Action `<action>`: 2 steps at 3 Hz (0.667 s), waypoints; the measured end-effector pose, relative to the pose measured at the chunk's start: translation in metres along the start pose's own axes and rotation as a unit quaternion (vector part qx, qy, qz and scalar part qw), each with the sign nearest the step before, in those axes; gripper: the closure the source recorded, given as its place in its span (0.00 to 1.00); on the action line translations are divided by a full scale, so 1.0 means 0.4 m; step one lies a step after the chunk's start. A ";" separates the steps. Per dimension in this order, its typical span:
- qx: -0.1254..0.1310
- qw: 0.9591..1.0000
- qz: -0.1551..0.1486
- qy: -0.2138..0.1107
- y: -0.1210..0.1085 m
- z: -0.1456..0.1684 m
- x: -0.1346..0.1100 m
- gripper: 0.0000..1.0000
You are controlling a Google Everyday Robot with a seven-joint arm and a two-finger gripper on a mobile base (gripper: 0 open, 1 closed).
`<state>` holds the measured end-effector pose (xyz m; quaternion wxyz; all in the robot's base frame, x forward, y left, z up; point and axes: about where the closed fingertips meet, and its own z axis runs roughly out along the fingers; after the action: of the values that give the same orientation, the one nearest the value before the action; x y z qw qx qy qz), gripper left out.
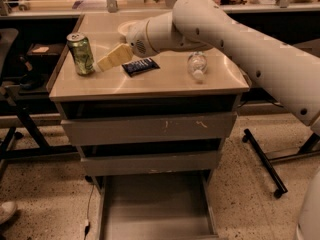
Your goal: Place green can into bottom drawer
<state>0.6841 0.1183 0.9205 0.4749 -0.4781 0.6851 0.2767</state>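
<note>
The green can (81, 53) stands upright near the left edge of the cabinet top, silver lid up. My gripper (106, 62) reaches in from the right on the white arm, and its pale fingertips sit just right of the can, almost touching it. Nothing is held in it. The bottom drawer (156, 209) is pulled out below the cabinet, a wide shallow grey tray with a bare floor.
A dark blue packet (140, 66) lies mid-top, and a clear water bottle (197, 66) lies to its right. A pale bowl (125, 29) sits at the back behind the arm. Two upper drawers (150, 129) are closed. A black chair (10, 59) stands left.
</note>
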 end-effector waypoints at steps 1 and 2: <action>-0.017 1.000 0.000 -0.014 -0.021 0.082 -0.020 0.00; -0.042 0.999 -0.005 -0.034 -0.062 0.207 -0.087 0.00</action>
<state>0.7421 0.1912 0.9216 0.4787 -0.4909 0.6543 0.3189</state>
